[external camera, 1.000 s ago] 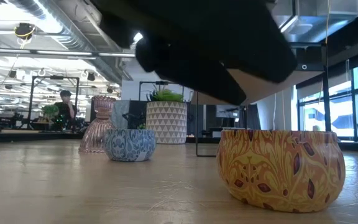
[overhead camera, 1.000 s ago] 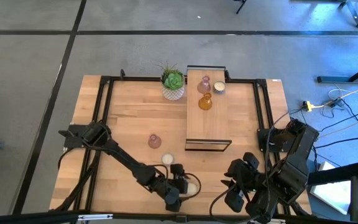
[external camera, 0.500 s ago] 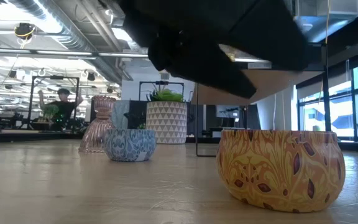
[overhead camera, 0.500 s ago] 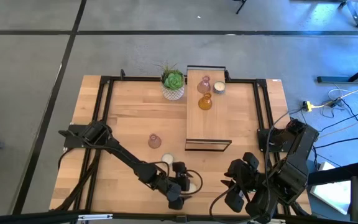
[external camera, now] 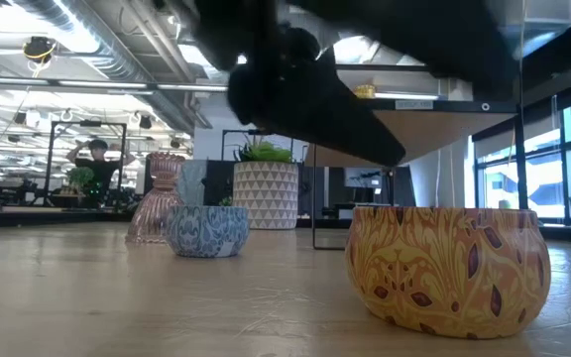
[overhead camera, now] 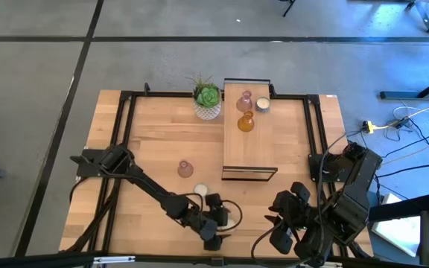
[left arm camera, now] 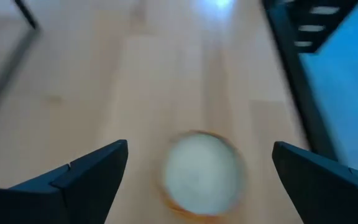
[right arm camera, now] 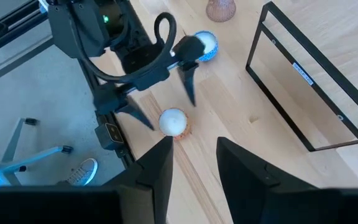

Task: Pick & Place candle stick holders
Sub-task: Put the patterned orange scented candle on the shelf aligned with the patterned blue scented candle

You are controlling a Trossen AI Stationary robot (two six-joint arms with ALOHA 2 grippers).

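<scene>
Moving left claw [left arm camera: 199, 163] | jaws wide | over orange-patterned holder [external camera: 448, 268]

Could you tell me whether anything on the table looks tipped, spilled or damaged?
Nothing stands out. The pink glass holder, blue patterned holder and orange patterned holder stand upright on the table, as do the three pieces on the wooden stand.

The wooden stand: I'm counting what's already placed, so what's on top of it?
On the wooden stand: a pink glass holder, an amber one and a cream-white round one. Nothing there is covered.
</scene>
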